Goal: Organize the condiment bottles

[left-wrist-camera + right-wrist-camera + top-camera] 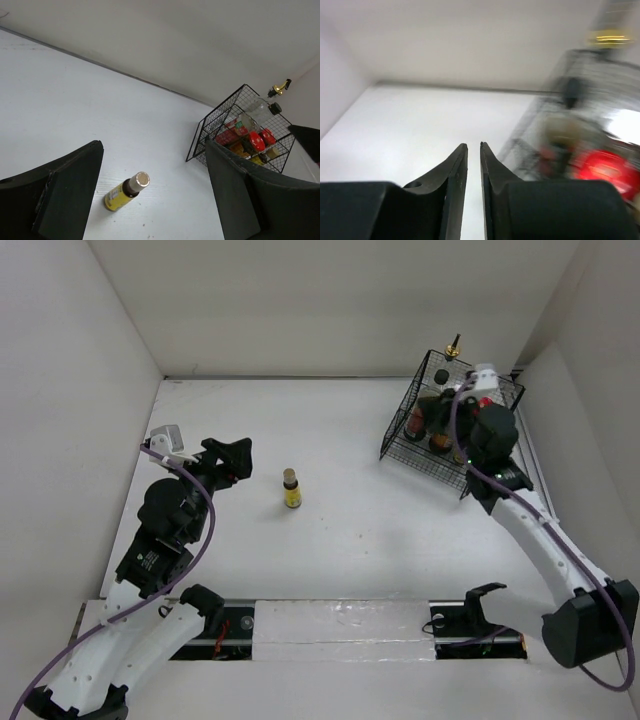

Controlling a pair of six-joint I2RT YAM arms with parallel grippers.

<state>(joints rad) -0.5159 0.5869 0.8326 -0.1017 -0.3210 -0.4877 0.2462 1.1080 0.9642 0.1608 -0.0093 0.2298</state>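
Left tool (154, 150): matte black, wedge-shaped fingers (65, 195) spread wide apart, gripping and touching nothing. Seen between them, low in the left wrist frame, is one small yellow bottle (124, 193) with a brown cap and a yellow label (print too small to read). It stands upright at centre-left of the white counter (75, 100).

Right tool (473, 146): fingers almost together with only a thin slit between, nothing in it.

Black wire basket (199, 140), upper right of the top frame, holds the red-lidded jars (256, 141), a tall clear gold-spouted bottle (260, 106) and others (blurred).
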